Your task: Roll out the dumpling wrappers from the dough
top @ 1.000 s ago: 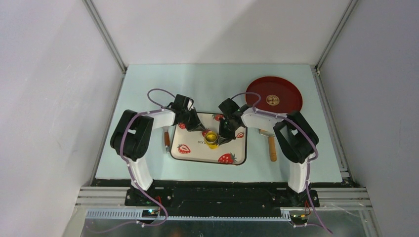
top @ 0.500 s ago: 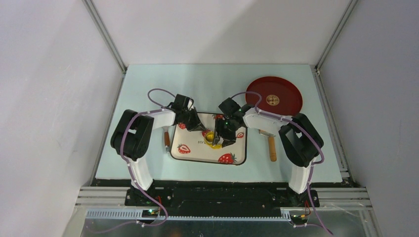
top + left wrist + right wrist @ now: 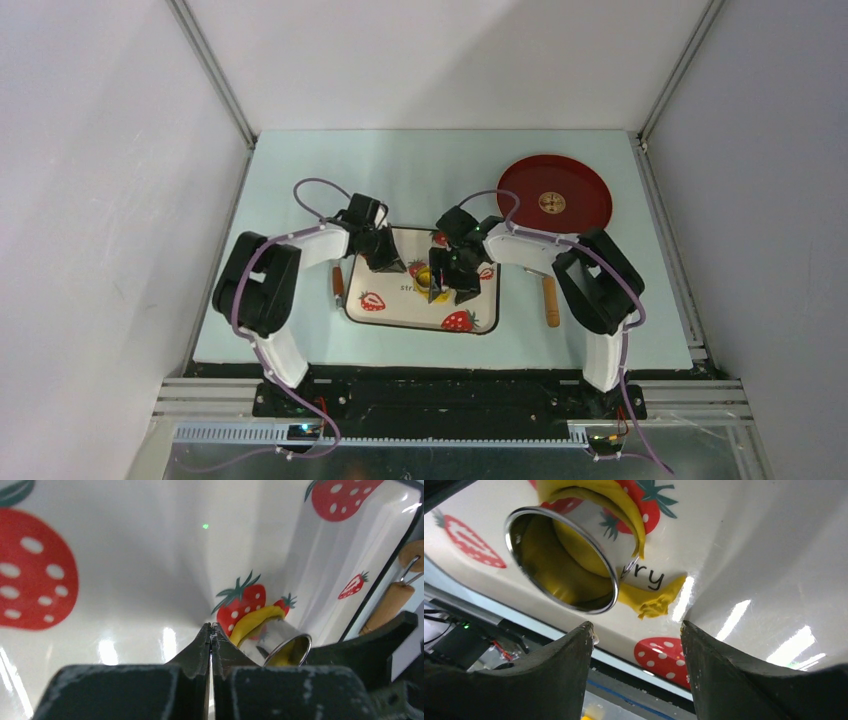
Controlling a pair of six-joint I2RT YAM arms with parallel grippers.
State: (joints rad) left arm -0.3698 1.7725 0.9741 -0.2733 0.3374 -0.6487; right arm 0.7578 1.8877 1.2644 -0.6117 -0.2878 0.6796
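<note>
A: Progress?
B: No wrapper on plate [image 3: 590,185]. Yellow dough [image 3: 651,597] on tray [image 3: 400,310], cutter [image 3: 561,560] stuck in it; disc not freed.
A: Fingers?
B: Left gripper [image 3: 211,626] pressed together, empty. Right gripper [image 3: 636,627] spread, near cutter.

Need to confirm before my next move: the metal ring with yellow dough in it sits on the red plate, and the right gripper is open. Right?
No. The metal ring with yellow dough in it sits on the strawberry tray, not the red plate, as the top view shows. The right gripper is open.
</note>
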